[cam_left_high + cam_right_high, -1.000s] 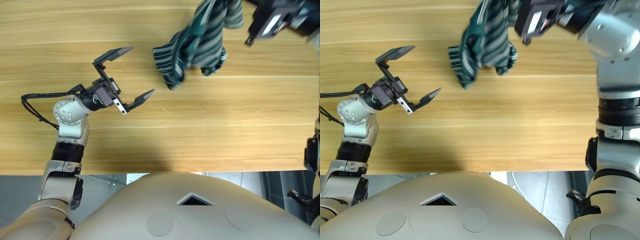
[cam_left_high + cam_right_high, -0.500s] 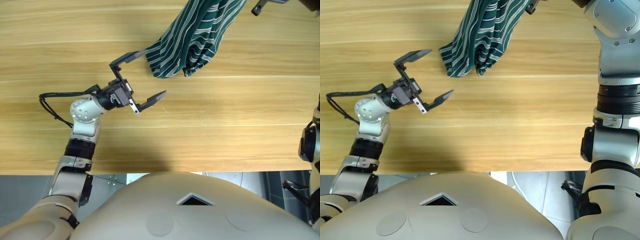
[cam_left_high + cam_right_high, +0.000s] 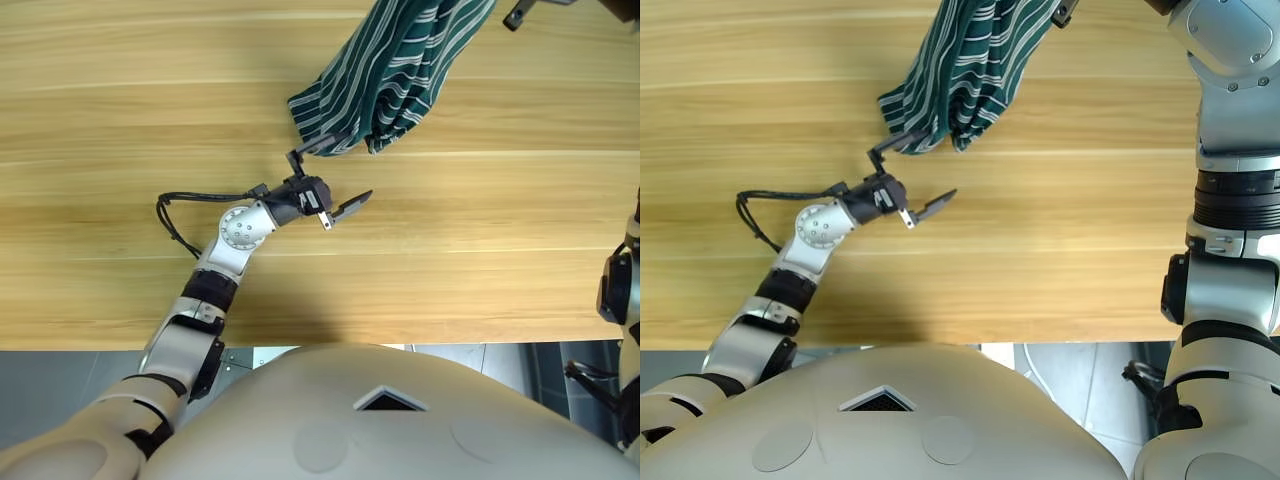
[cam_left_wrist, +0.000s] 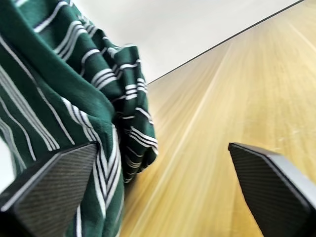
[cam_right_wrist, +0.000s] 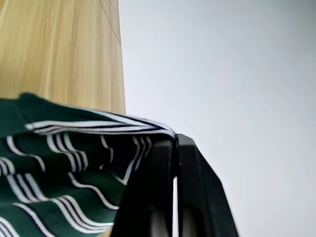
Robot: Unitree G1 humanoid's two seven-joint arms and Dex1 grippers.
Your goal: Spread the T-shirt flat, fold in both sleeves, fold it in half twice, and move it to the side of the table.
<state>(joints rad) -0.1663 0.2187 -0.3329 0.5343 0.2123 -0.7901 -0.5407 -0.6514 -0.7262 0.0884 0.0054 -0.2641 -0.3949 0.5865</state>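
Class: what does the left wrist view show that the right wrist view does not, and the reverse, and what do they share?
Left wrist view: the left tool, its two dark fingers spread wide, one by the lower edge of the hanging dark green, white-striped T-shirt. Right wrist view: the right tool, shut on a pinched edge of that T-shirt. Shared: the T-shirt, the light wooden table and a pale background.

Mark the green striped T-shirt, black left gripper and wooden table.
green striped T-shirt (image 3: 400, 70), left eye view, hanging cloth body
left gripper (image 3: 355, 166), left eye view, midway between fingertips
wooden table (image 3: 480, 250), left eye view, bare top
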